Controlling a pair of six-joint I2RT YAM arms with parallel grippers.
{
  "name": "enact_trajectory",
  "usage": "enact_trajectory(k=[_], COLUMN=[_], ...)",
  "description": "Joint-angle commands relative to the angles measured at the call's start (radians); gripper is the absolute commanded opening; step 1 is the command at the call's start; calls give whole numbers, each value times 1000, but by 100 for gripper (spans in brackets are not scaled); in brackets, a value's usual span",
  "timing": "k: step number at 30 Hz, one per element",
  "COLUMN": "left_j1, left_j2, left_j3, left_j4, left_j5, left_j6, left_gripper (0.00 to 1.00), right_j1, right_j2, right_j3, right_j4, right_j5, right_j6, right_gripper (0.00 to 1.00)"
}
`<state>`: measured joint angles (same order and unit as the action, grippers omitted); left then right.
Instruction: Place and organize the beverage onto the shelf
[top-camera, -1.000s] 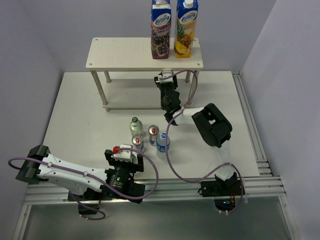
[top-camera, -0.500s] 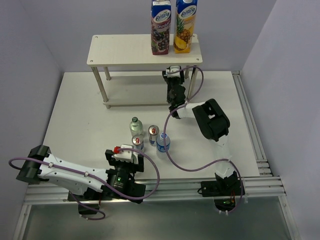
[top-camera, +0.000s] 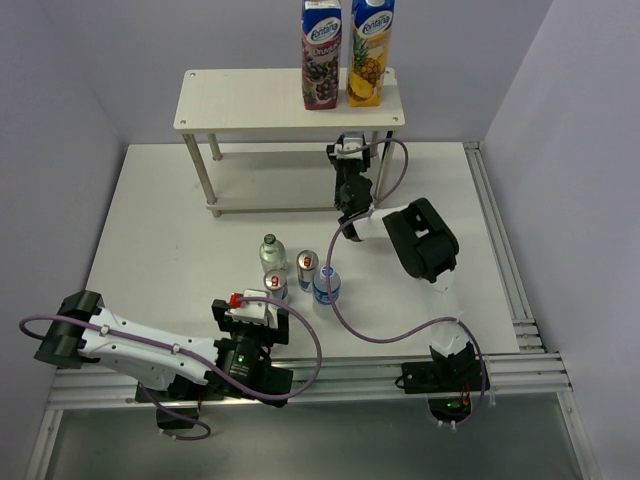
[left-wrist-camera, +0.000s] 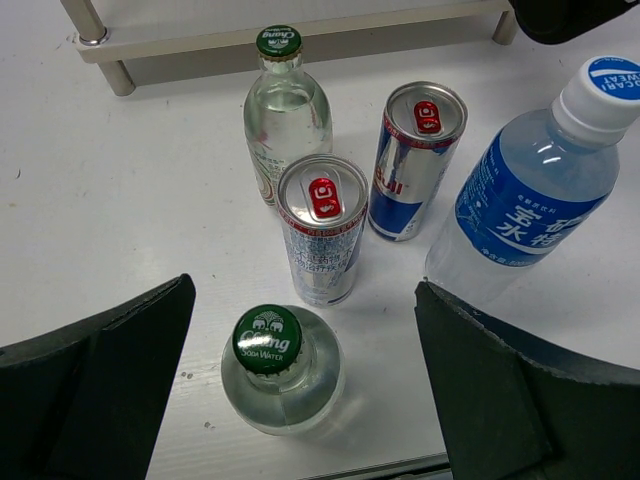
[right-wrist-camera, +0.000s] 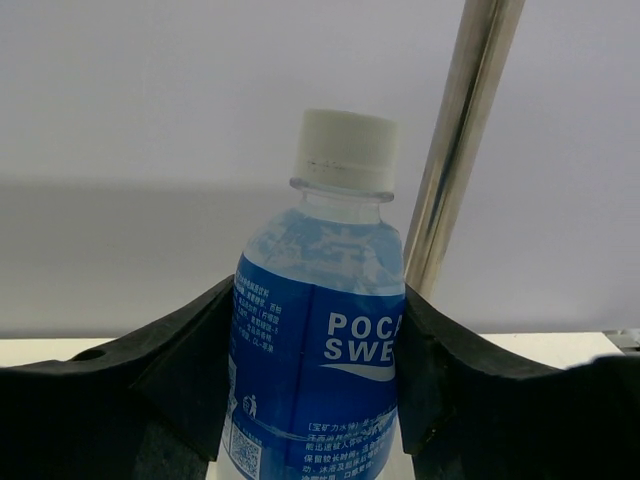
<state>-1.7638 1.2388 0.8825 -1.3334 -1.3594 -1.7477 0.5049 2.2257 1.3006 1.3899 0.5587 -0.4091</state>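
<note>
Top view, shelf: The shelf (top-camera: 250, 100) stands at the far side of the bench (top-camera: 150, 230). Two juice cartons (top-camera: 322, 55) stand on its top board, at the right end.
Top view, right tool: The right tool (top-camera: 349, 152) reaches under the right end of the top board. What it holds is hidden here.
Top view, drinks: Four drinks stand close together in the middle of the bench: the far glass bottle (top-camera: 268, 252), the far can (top-camera: 307, 266), the near can (top-camera: 275, 286) and the loose water bottle (top-camera: 326, 283).
Top view, left tool: The left tool (top-camera: 250, 305) hangs just near of them.
Left wrist view, left tool: The left tool (left-wrist-camera: 305, 295) is wide open and holds nothing. The near glass bottle (left-wrist-camera: 275, 360) stands between its fingers (left-wrist-camera: 100, 380), and neither finger touches it.
Left wrist view, neighbours: The near can (left-wrist-camera: 322, 225) stands just beside that bottle, on its far side.
Right wrist view, right tool: The right tool (right-wrist-camera: 318, 400) is closed on the held water bottle (right-wrist-camera: 320, 320), upright, with a finger on each side.
Right wrist view, place: A shelf post (right-wrist-camera: 465, 140) stands just right of the bottle. I cannot tell if the bottle rests on the lower board.
What could go wrong, right: The bottle could bump the post, because they are so close. A hard bump might shake the shelf and tip the juice cartons.
What could go wrong, left: The closing fingers might push the near can over, and it could knock down the others.
</note>
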Motion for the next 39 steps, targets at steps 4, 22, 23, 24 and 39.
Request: enact_trajectory(k=[4, 22, 23, 24, 39], left_j1=[3, 3, 3, 3, 3], left_j2=[-1, 11, 11, 11, 7], left_j3=[33, 38, 38, 38, 36], left_j4=[-36, -36, -36, -36, -38], left_j5=[-29, -29, -29, -29, -29], left_j6=[8, 10, 10, 10, 10], left_gripper=[99, 99, 99, 99, 99], right_j1=[17, 61, 64, 67, 122], right_j2=[6, -100, -115, -124, -276], right_j3=[-78, -195, -204, -222, -362], right_j4=[374, 377, 377, 376, 377], right_j5=[78, 136, 139, 139, 170], right_j6=[-23, -28, -28, -27, -37], right_gripper=[85, 100, 100, 100, 100])
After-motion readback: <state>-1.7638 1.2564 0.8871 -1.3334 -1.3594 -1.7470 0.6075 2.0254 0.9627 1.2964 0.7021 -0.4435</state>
